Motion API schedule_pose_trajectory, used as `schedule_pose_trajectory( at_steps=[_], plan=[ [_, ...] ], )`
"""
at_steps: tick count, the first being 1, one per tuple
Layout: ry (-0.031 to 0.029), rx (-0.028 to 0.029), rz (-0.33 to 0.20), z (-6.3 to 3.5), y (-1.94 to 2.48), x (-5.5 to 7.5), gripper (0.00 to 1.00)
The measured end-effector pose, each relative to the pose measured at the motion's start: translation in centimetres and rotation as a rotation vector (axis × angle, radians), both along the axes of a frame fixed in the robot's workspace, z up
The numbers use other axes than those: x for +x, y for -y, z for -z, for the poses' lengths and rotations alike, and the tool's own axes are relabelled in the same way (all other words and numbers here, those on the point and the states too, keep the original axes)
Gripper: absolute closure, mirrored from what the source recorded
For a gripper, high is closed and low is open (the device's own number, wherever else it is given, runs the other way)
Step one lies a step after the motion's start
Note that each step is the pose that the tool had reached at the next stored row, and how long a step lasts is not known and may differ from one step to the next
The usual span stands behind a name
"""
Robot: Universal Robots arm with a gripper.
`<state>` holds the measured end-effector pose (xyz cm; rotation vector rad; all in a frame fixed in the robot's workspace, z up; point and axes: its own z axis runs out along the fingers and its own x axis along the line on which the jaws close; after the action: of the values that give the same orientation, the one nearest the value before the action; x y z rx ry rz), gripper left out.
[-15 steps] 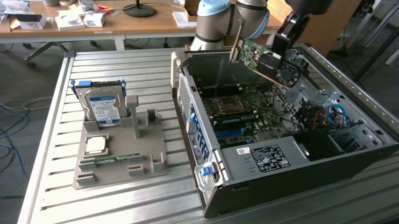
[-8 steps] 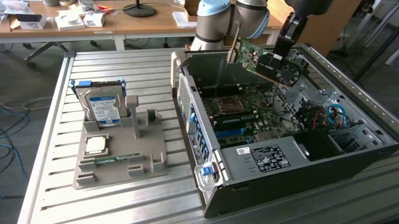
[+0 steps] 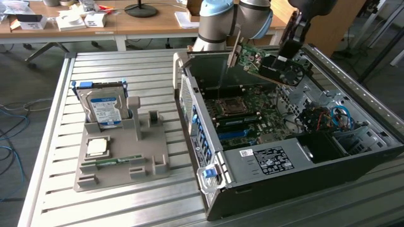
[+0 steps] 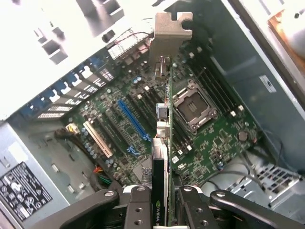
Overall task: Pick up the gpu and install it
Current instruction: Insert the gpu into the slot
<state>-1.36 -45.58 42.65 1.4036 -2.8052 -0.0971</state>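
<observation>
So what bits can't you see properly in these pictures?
Wrist view: the green card is edge-on in the gripper, so its faces are hidden.
Wrist view: the green card hides the board right behind it.
Exterior view: the arm is cut off by the top edge.
Exterior view: the label on the computer case is too small to read.

Graphics card [image 3: 260,60] of green circuit board, with pale metal bracket [image 4: 170,40]; matt grey plastic holder [image 3: 120,165]; ribbed dull metal table [image 3: 126,61]; grey metal case [image 3: 265,194].

An NVIDIA mark stands on the dark edge of the gpu [image 4: 161,162].
</observation>
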Motion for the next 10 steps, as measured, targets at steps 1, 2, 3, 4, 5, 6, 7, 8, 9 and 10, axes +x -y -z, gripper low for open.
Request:
schedule_pose_trajectory(
  at_steps=[1, 2, 3, 4, 5, 6, 7, 8, 9, 10],
  plan=[
    [0.0, -0.0001, -0.016, 0.0, 0.0, 0.0, 0.74],
    [0.0, -0.0001, -0.033, 0.01, 0.0, 0.0, 0.74],
    [0.0, -0.0001, -0.049, 0.02, 0.0, 0.0, 0.74],
    [0.0, -0.0001, -0.065, 0.03, 0.0, 0.0, 0.74],
    [0.0, -0.0001, -0.083, 0.04, 0.0, 0.0, 0.74],
    [0.0001, -0.0001, -0.099, 0.05, 0.0, 0.0, 0.74],
    [0.0, 0.0, -0.115, 0.06, 0.0, 0.0, 0.74],
    [0.0, 0.0, -0.131, 0.07, 0.0, 0.0, 0.74],
    [0.0, -0.0001, -0.147, 0.08, 0.0, 0.0, 0.74],
    [0.0, -0.0001, -0.163, 0.09, 0.0, 0.0, 0.74]
  ],
)
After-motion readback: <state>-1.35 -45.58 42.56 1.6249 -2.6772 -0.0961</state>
